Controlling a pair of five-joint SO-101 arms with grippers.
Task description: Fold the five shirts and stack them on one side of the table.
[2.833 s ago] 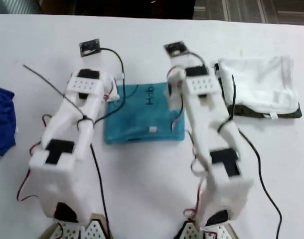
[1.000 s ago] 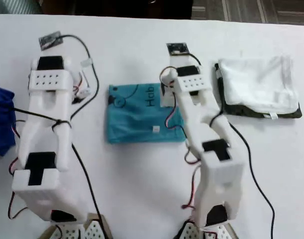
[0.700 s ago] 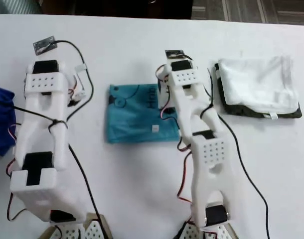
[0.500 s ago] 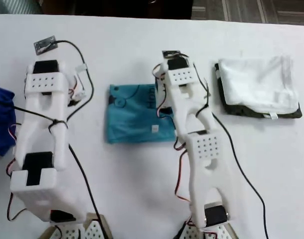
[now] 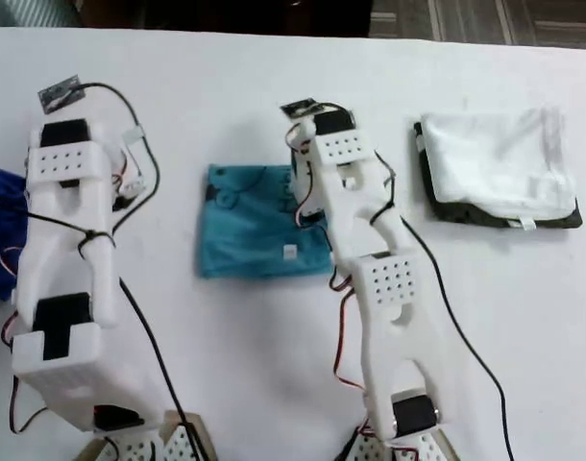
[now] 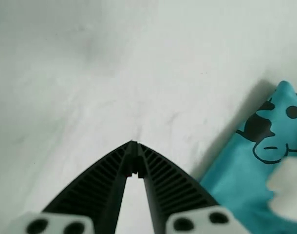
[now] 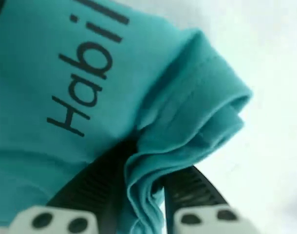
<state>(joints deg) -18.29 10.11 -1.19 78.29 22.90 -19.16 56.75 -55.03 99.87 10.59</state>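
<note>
Stacking step, I'd say: right gripper (image 7: pixel 156 163) clamped on the edge of the folded teal shirt (image 5: pixel 250 226) mid-table, left gripper (image 6: pixel 134 158) closed on nothing beside it, so next likely calls for a carry to the white-topped stack (image 5: pixel 495 163)

Right end effector (image 7: pixel 149 168) has dragged the teal shirt (image 5: pixel 250 230) leftward

- I have my left arm (image 5: pixel 62 240) stretched forward; left gripper (image 6: pixel 133 148) empty, fingers pressed together at the tips
- My right arm (image 5: pixel 370 259) stretches forward, slanting leftward; right gripper (image 7: pixel 156 163) clamped on a shirt (image 7: pixel 90 73) fold
</note>
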